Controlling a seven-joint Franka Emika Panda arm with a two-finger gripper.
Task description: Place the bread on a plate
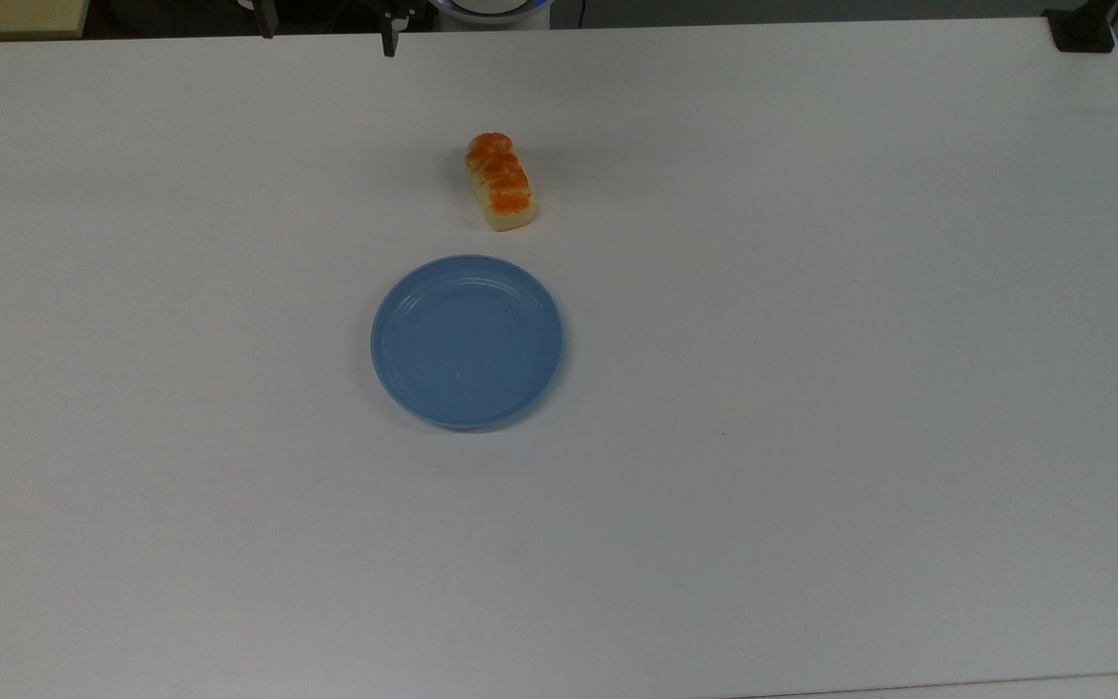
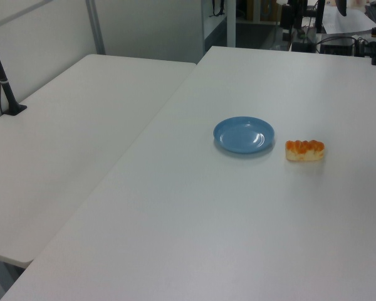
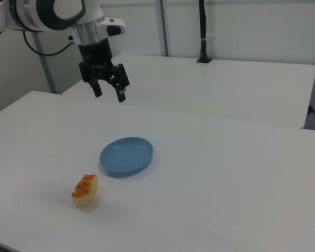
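A wide, matte white table (image 1: 811,388) holds two things. Near its middle in the top view lies the plate (image 1: 467,342), a round, shallow dish of light-blue plastic with a raised rim and faint concentric rings, smooth enough to catch a small glint. At about 12 o'clock from the plate in the top view, near it but not touching, sits the bread (image 1: 500,182), a small oblong loaf with pale cream sides and a glossy, lumpy orange-brown top. It rests flat on the table, its long axis tilted a little from 11 to 5 o'clock.

In the right view, the black two-finger gripper (image 3: 109,93) of a white robot arm hangs in the air, at about 11 o'clock from the plate, well apart from both objects. Its jaws are spread, with nothing between them, probably ready for a grasp across the loaf's narrow width. The bread is not yet picked up, so the task looks to be at its start.
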